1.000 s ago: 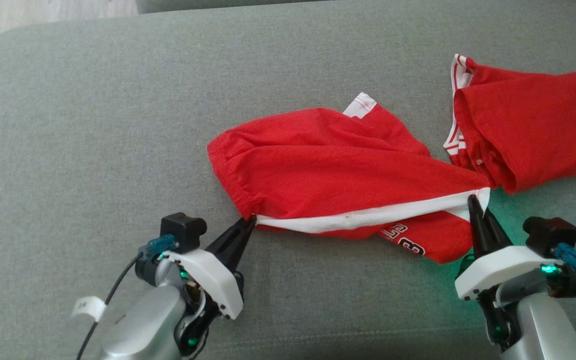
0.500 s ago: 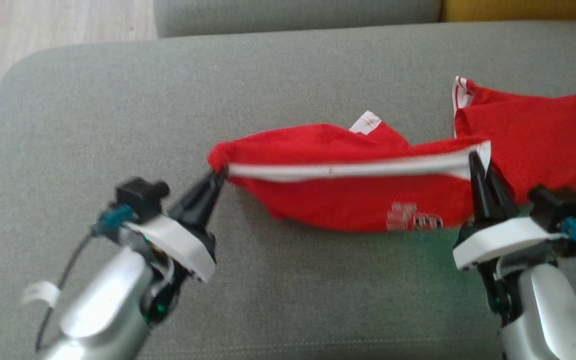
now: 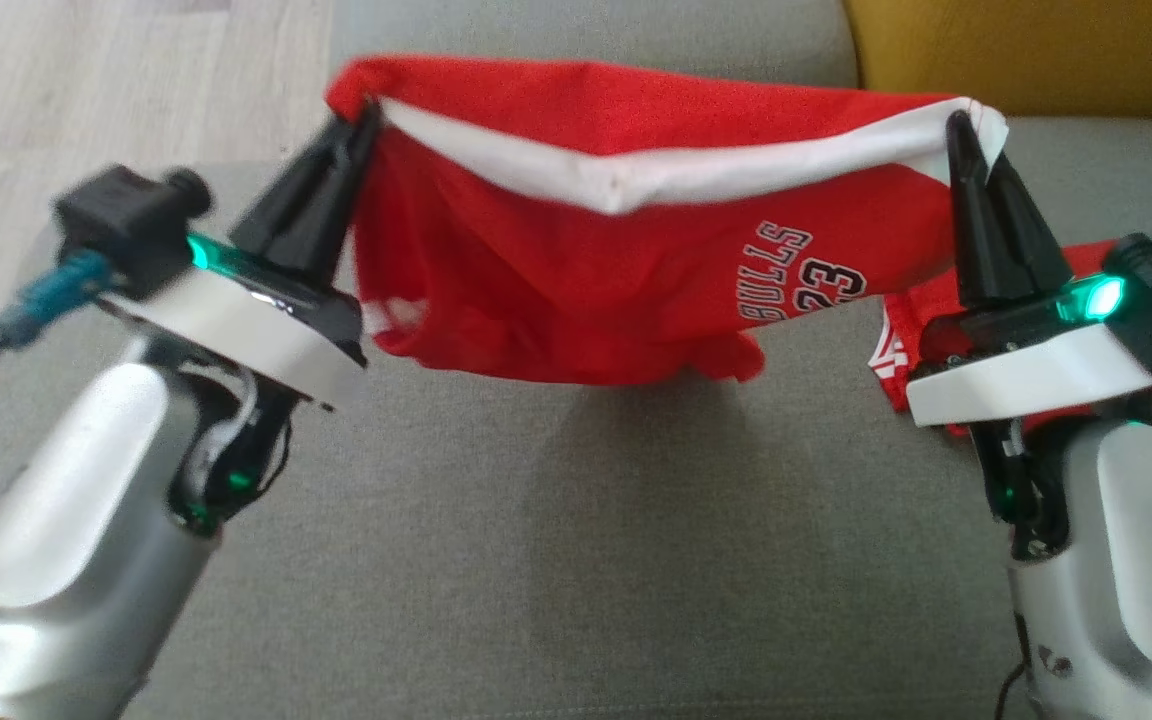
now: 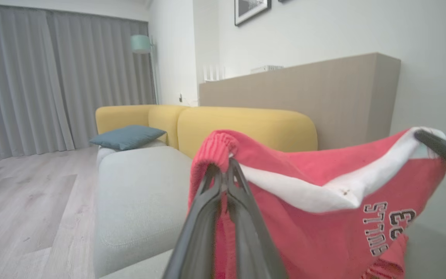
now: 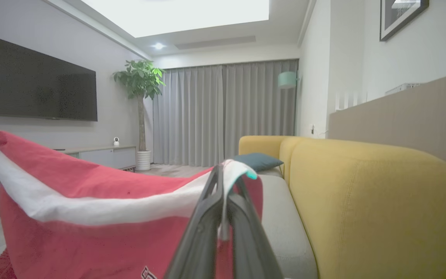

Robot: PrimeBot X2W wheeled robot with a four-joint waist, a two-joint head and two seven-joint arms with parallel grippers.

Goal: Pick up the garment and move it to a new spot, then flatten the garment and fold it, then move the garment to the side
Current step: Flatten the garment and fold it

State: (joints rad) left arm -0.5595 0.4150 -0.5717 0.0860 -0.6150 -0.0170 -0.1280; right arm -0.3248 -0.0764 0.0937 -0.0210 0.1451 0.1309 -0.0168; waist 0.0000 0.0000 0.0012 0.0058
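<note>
A red garment (image 3: 586, 270) with a white stripe and "BULLS 23" lettering hangs in the air between my two grippers, sagging in the middle above the grey couch seat (image 3: 576, 530). My left gripper (image 3: 364, 108) is shut on its elastic corner at the upper left; the left wrist view has that gripper (image 4: 225, 170) pinching the red hem of the garment (image 4: 304, 217). My right gripper (image 3: 958, 125) is shut on the white-striped corner at the upper right, and the right wrist view has it (image 5: 223, 174) closed on the garment (image 5: 83, 232).
A second red garment (image 3: 921, 350) with white trim lies on the seat behind my right gripper. A yellow couch back (image 3: 1016, 50) rises at the far right. Wooden floor (image 3: 86, 90) lies beyond the seat's left edge.
Both grippers have risen and lifted the garment off the seat, so it now hangs stretched between them. The head camera has tilted up.
</note>
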